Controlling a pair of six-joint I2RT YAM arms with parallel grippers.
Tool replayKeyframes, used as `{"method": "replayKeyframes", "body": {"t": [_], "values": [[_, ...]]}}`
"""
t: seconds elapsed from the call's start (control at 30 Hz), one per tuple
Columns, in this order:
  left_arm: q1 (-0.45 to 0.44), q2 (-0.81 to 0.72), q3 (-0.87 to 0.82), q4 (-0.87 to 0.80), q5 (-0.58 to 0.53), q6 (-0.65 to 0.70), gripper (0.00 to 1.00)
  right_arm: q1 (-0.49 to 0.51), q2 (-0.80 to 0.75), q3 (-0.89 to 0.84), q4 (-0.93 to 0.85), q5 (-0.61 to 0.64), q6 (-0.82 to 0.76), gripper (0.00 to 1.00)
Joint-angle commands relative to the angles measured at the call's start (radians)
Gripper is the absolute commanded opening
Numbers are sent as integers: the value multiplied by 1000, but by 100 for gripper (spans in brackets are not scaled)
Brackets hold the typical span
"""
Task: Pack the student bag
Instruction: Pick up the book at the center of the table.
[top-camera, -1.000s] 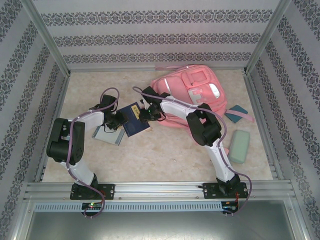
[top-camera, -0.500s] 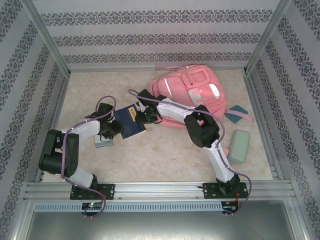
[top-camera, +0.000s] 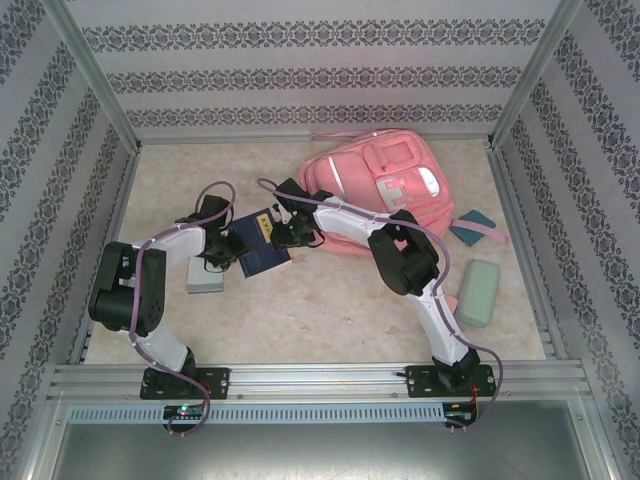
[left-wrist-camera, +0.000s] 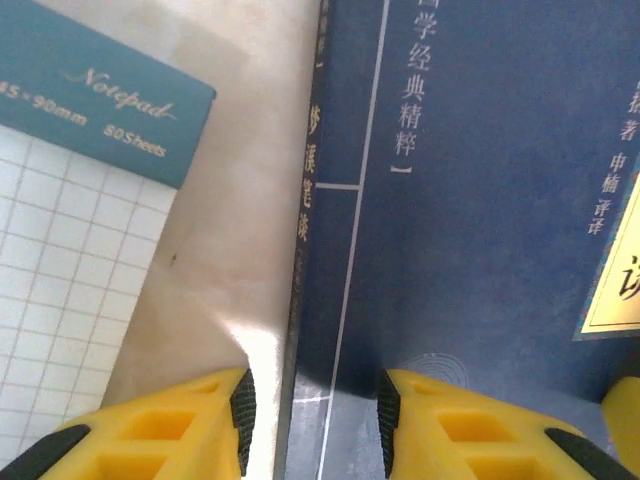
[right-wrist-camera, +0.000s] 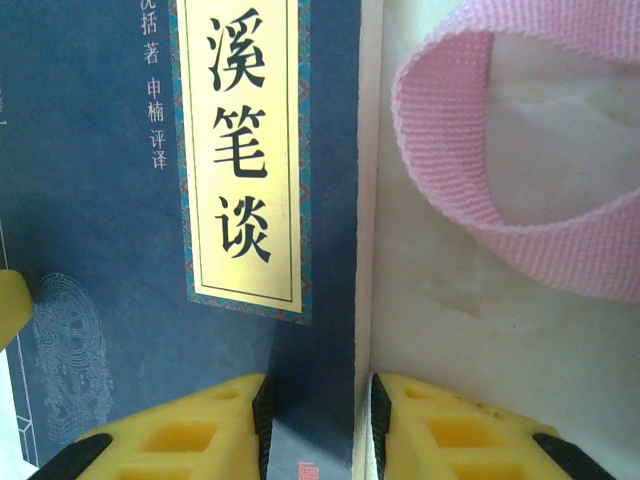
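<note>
1. Broadly, the bag (top-camera: 385, 185) lies flat at the far right of the surface (top-camera: 330, 310) with its pockets up. Its long axis runs left to right with a slight tilt, the white-patched end toward the right.
2. It sits beyond and to the right of both hands. The right hand (top-camera: 286, 236) is just beside its near-left corner. The left hand (top-camera: 228, 246) is farther off, with a book (top-camera: 262, 245) between.
3. The book lies flat, and a pink strap (right-wrist-camera: 500, 150) loops just beside its page edge.
4. Left hand: jaws apart, straddling the book's spine, gripping nothing.
5. Right hand: jaws narrowly apart over the page edge; I cannot tell whether they pinch it.
6. A notepad (left-wrist-camera: 70, 200) lies just left of the spine.
</note>
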Motion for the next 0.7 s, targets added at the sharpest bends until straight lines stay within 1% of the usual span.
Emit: {"method": "replayKeyframes", "body": {"t": [0.0, 0.2, 0.4, 0.57, 0.67], "values": [[-1, 50, -30, 27, 12, -11, 40, 22, 8, -31, -7, -21, 15, 35], [-1, 32, -64, 141, 101, -32, 40, 51, 27, -14, 29, -117, 44, 34], [-1, -64, -94, 223, 189, -44, 37, 82, 69, 61, 8, -138, 52, 34], [2, -185, -153, 370, 305, -81, 35, 76, 57, 51, 7, -130, 49, 34], [3, -241, -181, 433, 346, -100, 34, 63, 41, 34, 14, -126, 49, 34]]}}
